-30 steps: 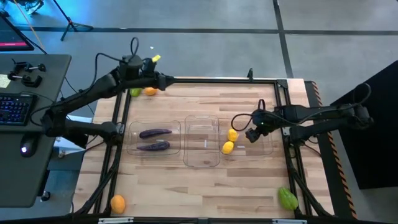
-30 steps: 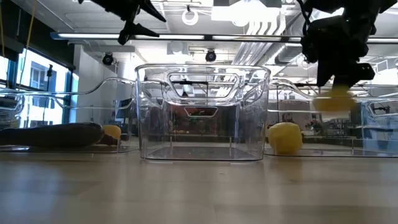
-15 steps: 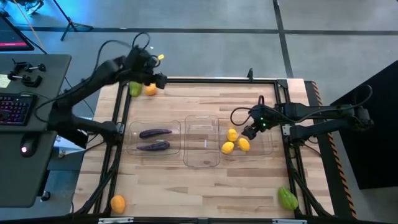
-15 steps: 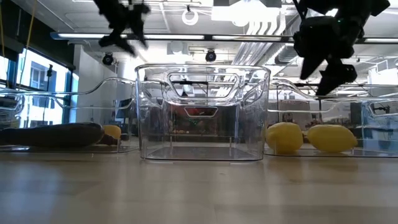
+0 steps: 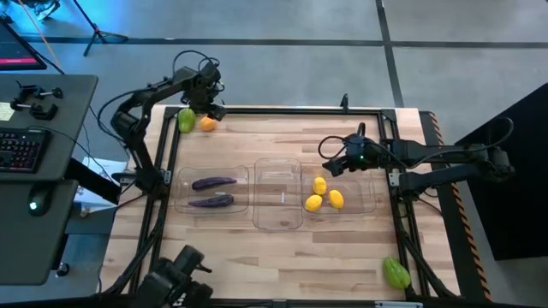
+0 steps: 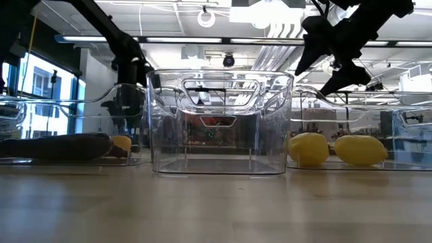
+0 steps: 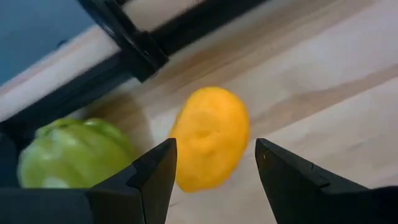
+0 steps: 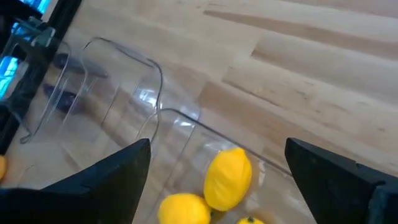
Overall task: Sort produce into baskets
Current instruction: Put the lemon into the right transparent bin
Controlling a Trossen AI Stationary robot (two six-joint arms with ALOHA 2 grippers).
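At the table's far left corner an orange fruit (image 7: 208, 146) lies on the wood beside a green lumpy piece (image 7: 74, 155). My left gripper (image 7: 214, 186) points down over the orange fruit, open, with one finger on either side of it and not touching it. Two eggplants (image 5: 213, 182) lie in the left basket (image 5: 184, 205). The middle basket (image 5: 278, 222) holds nothing. Three lemons (image 5: 336, 198) rest on the floor of the right basket (image 5: 368, 205). My right gripper (image 5: 332, 164) hangs open above them, holding nothing.
Another green piece (image 5: 396, 274) lies near the table's near right corner. A dark object (image 5: 177, 281) shows at the near left edge. The black frame rail (image 7: 134, 40) runs just beyond the orange fruit. Bare wood lies in front of the baskets.
My left gripper has swung down toward the far left corner and tipped to point down over the orange fruit. My right gripper has opened wider and let go of a lemon, which has fallen into the right basket beside the other two. The dark object has come in at the near left.
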